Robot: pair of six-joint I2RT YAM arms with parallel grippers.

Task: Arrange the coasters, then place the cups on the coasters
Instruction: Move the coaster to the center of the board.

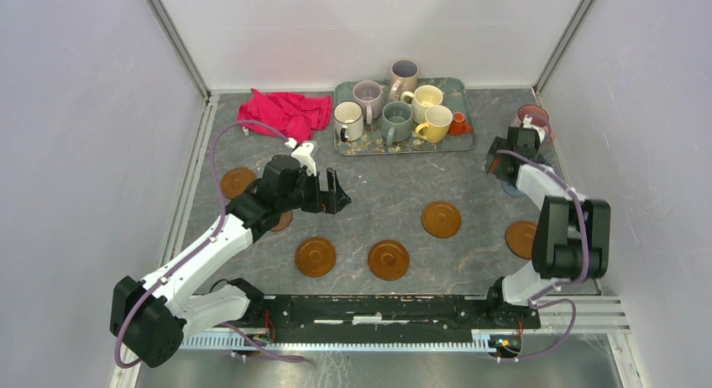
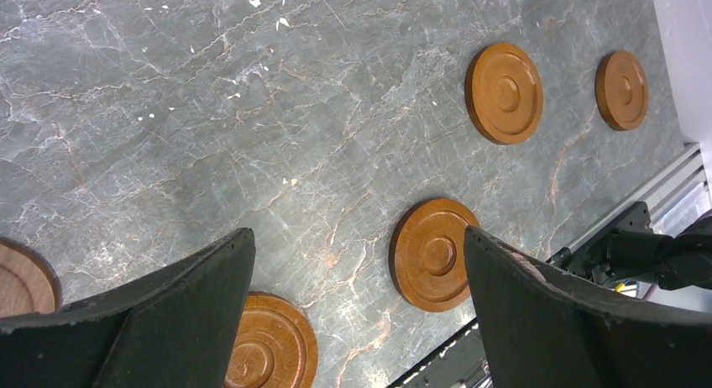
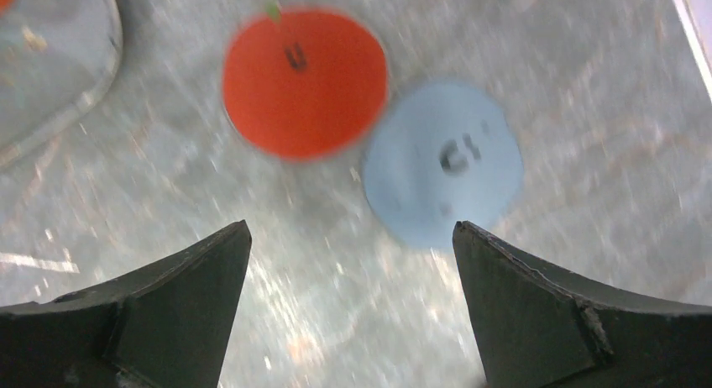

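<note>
Nearest, along the near edge, runs the arms' base rail. On the left an amber coaster lies alone, and a dark brown coaster shows partly from under the left arm. The left gripper hovers over bare tabletop, its jaws wide apart and empty. A crumpled red cloth lies at the far left.

Four more amber coasters are spread well apart across the near half, from left of centre to the right edge. At far centre the teal tray holds six mugs and a tiny orange cup. At the far right the right gripper hangs with its jaws spread and empty, just above a red coaster and a blue coaster. These two lie edge to edge in a blurred view. A pink floral mug stands beyond them.
</note>
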